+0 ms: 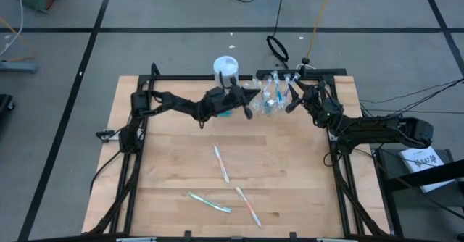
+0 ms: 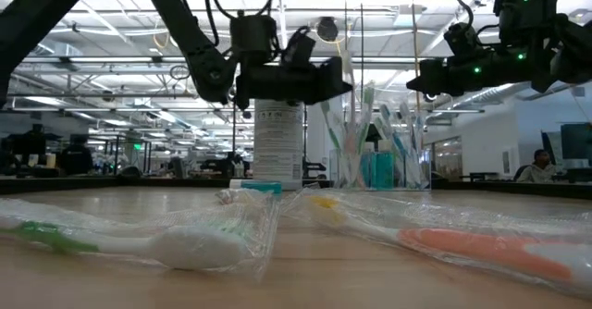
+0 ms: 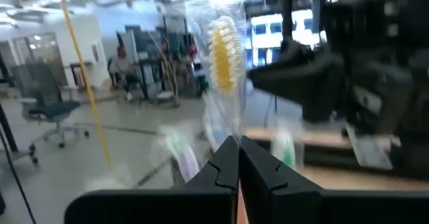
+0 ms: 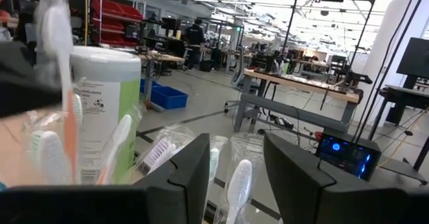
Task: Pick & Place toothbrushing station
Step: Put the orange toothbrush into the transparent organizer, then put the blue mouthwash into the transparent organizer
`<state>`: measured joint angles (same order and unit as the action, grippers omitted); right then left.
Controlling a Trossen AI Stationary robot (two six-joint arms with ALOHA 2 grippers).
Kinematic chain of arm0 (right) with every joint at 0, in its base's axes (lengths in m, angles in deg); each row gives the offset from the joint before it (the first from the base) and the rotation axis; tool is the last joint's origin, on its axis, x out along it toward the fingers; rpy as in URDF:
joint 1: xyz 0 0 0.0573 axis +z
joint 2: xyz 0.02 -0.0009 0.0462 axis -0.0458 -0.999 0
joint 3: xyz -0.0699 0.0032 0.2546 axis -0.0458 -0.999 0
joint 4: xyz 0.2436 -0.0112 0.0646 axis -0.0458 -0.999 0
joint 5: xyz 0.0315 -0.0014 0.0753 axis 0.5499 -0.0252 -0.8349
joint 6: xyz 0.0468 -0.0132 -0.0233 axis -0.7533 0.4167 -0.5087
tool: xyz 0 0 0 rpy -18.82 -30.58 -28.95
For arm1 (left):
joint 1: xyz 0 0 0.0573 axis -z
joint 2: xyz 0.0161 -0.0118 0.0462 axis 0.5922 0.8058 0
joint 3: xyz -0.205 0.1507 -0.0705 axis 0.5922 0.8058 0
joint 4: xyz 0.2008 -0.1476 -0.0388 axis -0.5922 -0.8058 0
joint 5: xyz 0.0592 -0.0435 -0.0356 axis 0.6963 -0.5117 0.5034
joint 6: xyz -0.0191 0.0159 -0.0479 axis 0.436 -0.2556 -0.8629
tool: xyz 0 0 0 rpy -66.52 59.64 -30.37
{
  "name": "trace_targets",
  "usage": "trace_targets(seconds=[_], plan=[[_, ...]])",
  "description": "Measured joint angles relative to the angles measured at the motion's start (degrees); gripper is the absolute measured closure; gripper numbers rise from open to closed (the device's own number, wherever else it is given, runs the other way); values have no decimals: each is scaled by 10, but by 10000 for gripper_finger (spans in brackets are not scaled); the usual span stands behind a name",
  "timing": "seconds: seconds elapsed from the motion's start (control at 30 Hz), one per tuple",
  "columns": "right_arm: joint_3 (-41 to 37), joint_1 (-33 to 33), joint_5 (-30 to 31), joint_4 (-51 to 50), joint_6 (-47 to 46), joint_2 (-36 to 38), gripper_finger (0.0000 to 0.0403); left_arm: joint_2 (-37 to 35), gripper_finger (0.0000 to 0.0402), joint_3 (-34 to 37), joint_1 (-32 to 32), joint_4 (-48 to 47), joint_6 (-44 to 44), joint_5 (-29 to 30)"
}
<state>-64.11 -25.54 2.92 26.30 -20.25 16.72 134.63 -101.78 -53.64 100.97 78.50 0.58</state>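
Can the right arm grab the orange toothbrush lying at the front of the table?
Probably yes. The right gripper hovers by the clear cup, jaws open and empty. The orange toothbrush lies alone on the table, nothing covering it.

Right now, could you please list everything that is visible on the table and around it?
loose wrapped toothbrushes: three, pale with green or orange accents, near half of the wooden table.
clear cup: one, full of upright toothbrushes, far edge.
white canister: one, green label, far edge beside the cup.
yellow-bristled toothbrush: one, wrapped, in the left gripper.
left gripper: jaws shut on that toothbrush, beside the cup.
right gripper: jaws open, empty, at the cup.
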Motion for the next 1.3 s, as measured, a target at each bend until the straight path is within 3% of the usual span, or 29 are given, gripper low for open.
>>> trace_targets(seconds=[0.6, 0.83, 1.03, 1.3], plan=[[0, 0, 0, -4, 0, 0, 271, -2, 393, -1, -1, -172, -41, 27], [0, 0, 0, -5, 0, 0, 271, -1, 354, -1, -1, -175, -28, 25], [0, 0, 0, -7, 0, 0, 271, -18, 296, 0, -1, -199, -26, 25], [0, 0, 0, -8, 0, 0, 271, -105, 222, -1, 6, -421, 3, 25]])
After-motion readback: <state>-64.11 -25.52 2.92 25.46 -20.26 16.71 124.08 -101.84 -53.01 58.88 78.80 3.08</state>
